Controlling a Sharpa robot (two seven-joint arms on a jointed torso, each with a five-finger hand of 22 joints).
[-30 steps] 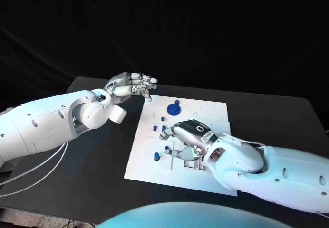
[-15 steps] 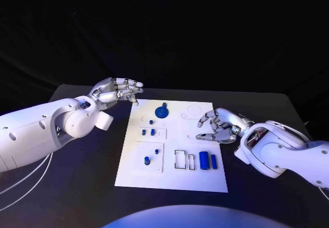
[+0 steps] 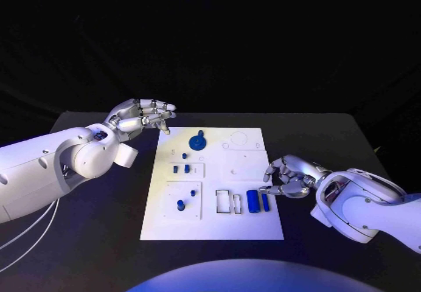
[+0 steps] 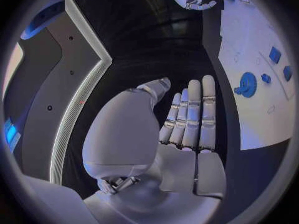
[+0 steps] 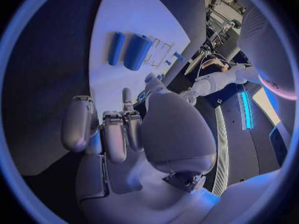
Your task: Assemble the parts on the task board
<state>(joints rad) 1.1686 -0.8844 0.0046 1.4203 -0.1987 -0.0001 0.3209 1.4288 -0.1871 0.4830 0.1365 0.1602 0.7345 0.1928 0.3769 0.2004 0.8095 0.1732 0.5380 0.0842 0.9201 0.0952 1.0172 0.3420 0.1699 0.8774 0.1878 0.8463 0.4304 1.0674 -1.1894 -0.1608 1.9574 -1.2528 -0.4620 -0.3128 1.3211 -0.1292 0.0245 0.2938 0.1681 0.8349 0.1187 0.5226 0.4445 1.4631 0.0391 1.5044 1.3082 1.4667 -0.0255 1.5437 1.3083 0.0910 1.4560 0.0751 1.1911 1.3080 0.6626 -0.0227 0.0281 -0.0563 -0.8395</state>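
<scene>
Your task board (image 3: pixel 254 225) lies mid-table, blue parts (image 3: pixel 252 201) lying by its right edge. Your right hand (image 3: pixel 289 176) has dropped back to that edge since half a second ago, fingers curled, holding nothing. Your left hand (image 3: pixel 140 115) hovers off the far-left corner, fingers loosely bent, empty.

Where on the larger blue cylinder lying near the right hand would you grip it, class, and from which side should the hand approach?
Grip the larger blue cylinder across its round middle, coming from above. It lies flat on the task board with a thinner blue piece close alongside, so fingers should probably straddle its width carefully. The right hand, empty, is nearest.
</scene>
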